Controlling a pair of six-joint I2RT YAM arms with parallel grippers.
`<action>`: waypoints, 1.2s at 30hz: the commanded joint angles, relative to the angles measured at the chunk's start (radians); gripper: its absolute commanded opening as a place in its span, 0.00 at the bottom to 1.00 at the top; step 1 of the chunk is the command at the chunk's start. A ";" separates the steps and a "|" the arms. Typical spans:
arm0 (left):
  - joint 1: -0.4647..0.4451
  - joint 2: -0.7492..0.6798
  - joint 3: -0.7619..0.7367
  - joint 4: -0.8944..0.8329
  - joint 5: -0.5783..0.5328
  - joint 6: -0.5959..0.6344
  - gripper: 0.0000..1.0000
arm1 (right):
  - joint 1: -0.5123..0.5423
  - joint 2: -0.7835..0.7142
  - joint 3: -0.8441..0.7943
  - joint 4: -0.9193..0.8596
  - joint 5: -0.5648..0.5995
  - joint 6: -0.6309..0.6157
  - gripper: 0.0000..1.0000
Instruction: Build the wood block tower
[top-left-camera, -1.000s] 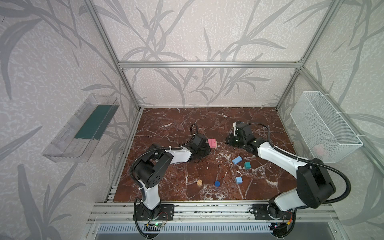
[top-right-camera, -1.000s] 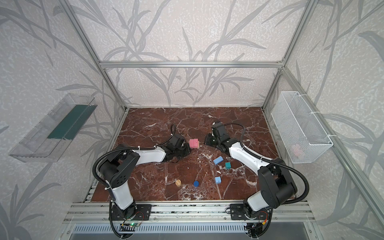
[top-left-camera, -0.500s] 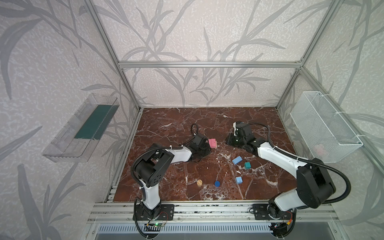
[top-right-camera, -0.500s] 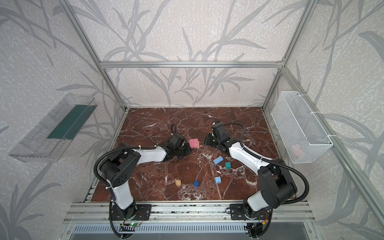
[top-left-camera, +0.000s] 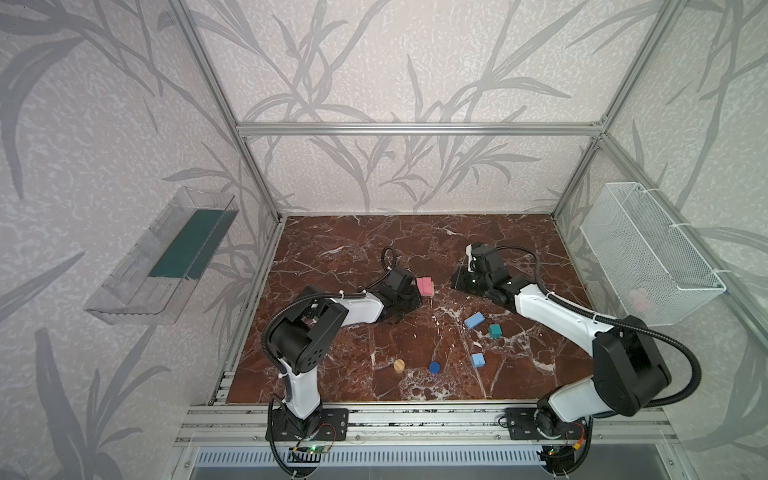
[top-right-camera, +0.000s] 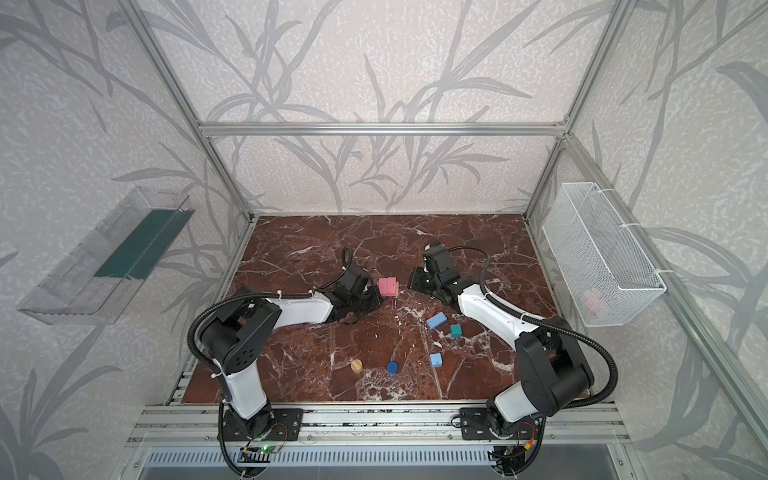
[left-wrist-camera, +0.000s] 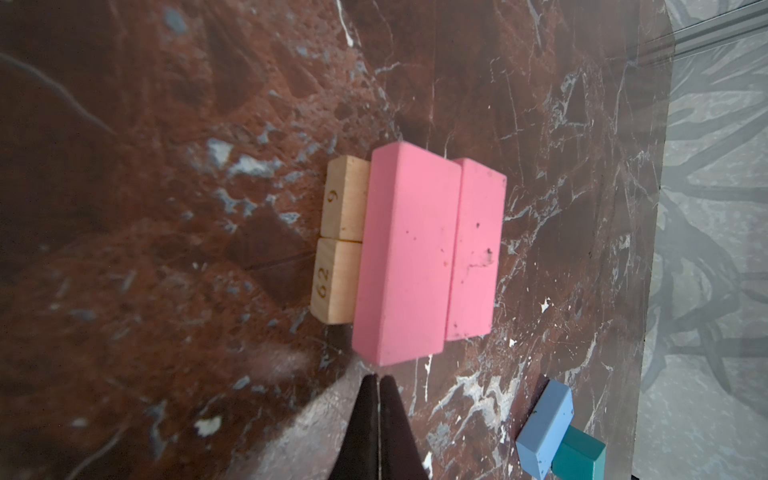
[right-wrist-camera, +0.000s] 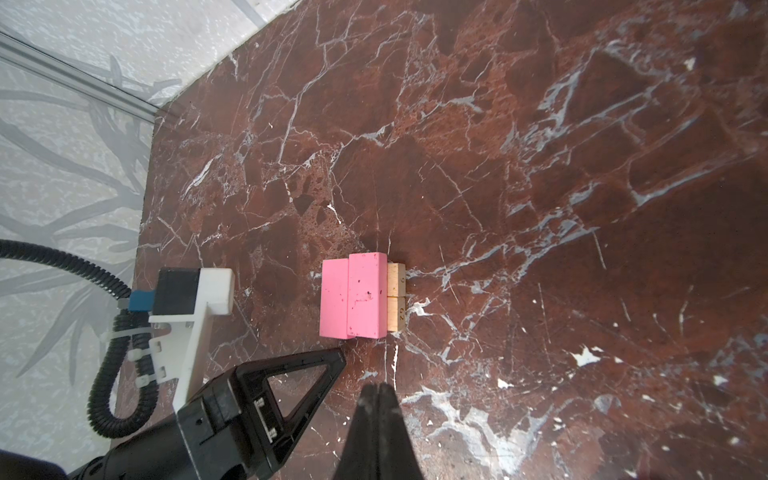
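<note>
Marble tabletop (top-left-camera: 332, 249) holds the tower (top-left-camera: 426, 286) mid-table, with pink bars (left-wrist-camera: 407, 257) across tan bars (left-wrist-camera: 340, 241), one pink higher. Left gripper (left-wrist-camera: 379, 382) and right gripper (right-wrist-camera: 377, 390) flank it, both pinched closed and empty, probably to nudge the bars square.

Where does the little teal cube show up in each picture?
Top view: teal cube right of centre, beside the tilted light blue block.
Top view: teal cube same place, beside that block.
Left wrist: teal cube next to that block.
Right wrist: not shown.
Landmark: that block.
</note>
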 joint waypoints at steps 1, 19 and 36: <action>0.004 0.019 0.032 -0.003 0.000 0.010 0.00 | -0.008 0.005 -0.003 0.015 -0.008 0.004 0.00; 0.007 0.029 0.034 -0.001 0.004 0.010 0.00 | -0.010 0.009 -0.001 0.014 -0.008 0.006 0.00; 0.009 0.033 0.039 -0.001 0.006 0.013 0.00 | -0.010 0.016 0.001 0.014 -0.013 0.007 0.00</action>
